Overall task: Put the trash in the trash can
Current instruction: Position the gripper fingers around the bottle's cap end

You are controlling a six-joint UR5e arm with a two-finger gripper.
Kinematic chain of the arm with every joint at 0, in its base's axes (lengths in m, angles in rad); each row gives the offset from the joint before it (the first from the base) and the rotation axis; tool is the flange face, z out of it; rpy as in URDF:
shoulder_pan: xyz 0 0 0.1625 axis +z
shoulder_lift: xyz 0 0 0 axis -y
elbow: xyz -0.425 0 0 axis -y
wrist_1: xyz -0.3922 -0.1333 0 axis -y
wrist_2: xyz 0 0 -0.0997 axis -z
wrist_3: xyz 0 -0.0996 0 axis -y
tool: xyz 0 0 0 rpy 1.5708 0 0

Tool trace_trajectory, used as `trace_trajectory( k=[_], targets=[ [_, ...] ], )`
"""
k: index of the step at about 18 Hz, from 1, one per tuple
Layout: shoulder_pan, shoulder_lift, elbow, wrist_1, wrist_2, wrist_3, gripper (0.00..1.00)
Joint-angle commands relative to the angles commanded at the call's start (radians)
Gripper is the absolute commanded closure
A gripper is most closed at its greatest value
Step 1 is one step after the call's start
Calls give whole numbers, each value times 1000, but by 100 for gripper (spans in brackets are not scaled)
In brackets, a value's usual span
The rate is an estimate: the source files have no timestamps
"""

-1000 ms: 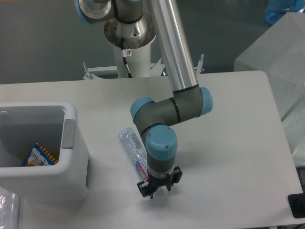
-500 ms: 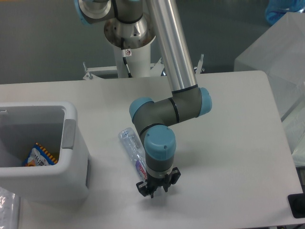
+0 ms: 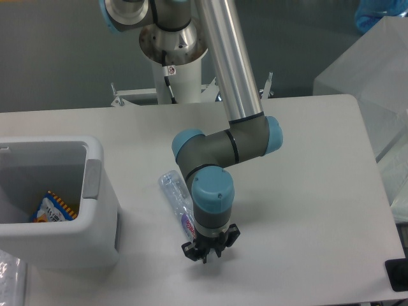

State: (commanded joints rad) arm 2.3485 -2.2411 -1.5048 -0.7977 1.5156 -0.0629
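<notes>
The crushed plastic bottle [image 3: 176,199] lies on its side on the worktop [image 3: 306,191], not yet lifted and not yet in the trash can [image 3: 95,210]. Its clear end points up and away from the camera, while its labelled end runs down toward the end effector [image 3: 209,250] and disappears behind the wrist housing. The end effector points straight down, low over the worktop, at the near end of the bottle. Whether its fingers bracket the bottle, touch it, or stand just beside it cannot be determined, because the wrist blocks the view of that end. The jaws appear to stand slightly apart, but their actual state cannot be read with confidence from this angle. The trash can stands at the left edge of the worktop, beside the bottle with a strip of bare surface between them. Its opening faces upward and is unobstructed. An orange-and-blue snack wrapper [image 3: 52,208] already lies inside at the bottom. Assessment: the task is at the pick stage. No part of the transfer is complete. Remaining steps are to secure a grasp on the bottle, raise it clear of the worktop, carry it left above the rim of the can, and release it into the opening.
</notes>
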Motion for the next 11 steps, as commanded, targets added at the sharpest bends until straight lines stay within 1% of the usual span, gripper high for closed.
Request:
trace_trajectory(
  k=[2, 4, 11],
  targets=[
    [0, 0, 0, 0, -2, 0, 64],
    [0, 2, -2, 0, -2, 0, 67],
    [2, 9, 9, 5, -3, 6, 67]
  ],
)
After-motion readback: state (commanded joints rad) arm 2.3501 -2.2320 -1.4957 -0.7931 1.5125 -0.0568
